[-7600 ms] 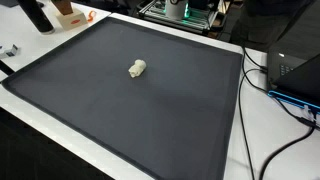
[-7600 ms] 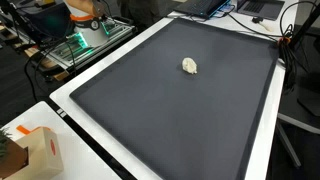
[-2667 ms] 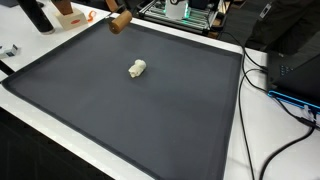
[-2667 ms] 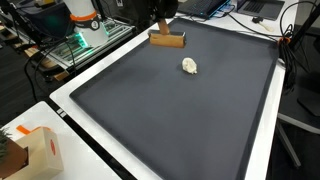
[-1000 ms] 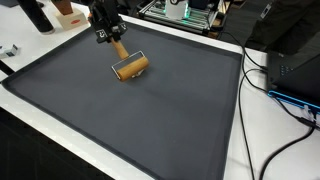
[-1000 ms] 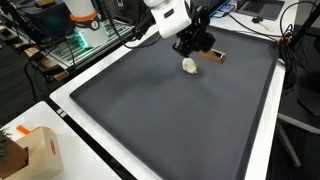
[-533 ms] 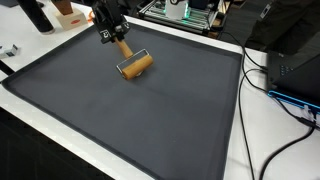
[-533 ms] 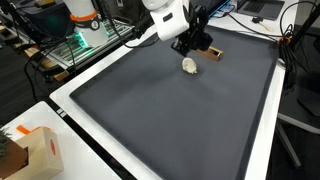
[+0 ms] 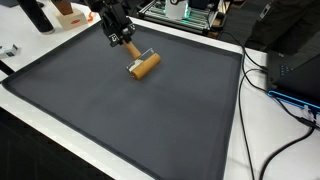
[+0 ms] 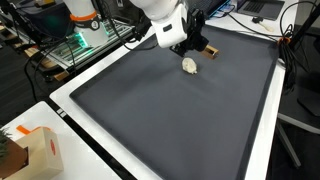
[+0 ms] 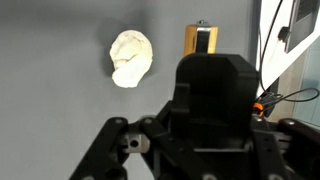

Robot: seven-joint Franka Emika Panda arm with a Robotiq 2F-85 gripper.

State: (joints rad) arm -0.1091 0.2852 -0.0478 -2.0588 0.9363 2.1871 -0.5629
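Note:
My gripper (image 9: pixel 124 40) is shut on the handle of a small wooden roller (image 9: pixel 146 65), whose drum is held above the dark mat (image 9: pixel 150 120). In an exterior view the roller hides the pale dough lump. From the opposite side the dough lump (image 10: pixel 189 66) lies just in front of the gripper (image 10: pixel 195 44), with the roller (image 10: pixel 210 50) behind it. In the wrist view the dough lump (image 11: pixel 131 58) lies left of the roller (image 11: pixel 201 40). The black gripper body fills the lower part and hides the fingers.
White table edge (image 9: pixel 255 120) borders the mat. Cables and a dark device (image 9: pixel 295 80) lie at one side. A cardboard box (image 10: pixel 35 150) stands at a near corner. A robot base with green lights and orange items (image 9: pixel 70 15) sit beyond the mat.
The gripper has moved the roller a little further above the mat, past the dough. The dough lump has stayed in place.

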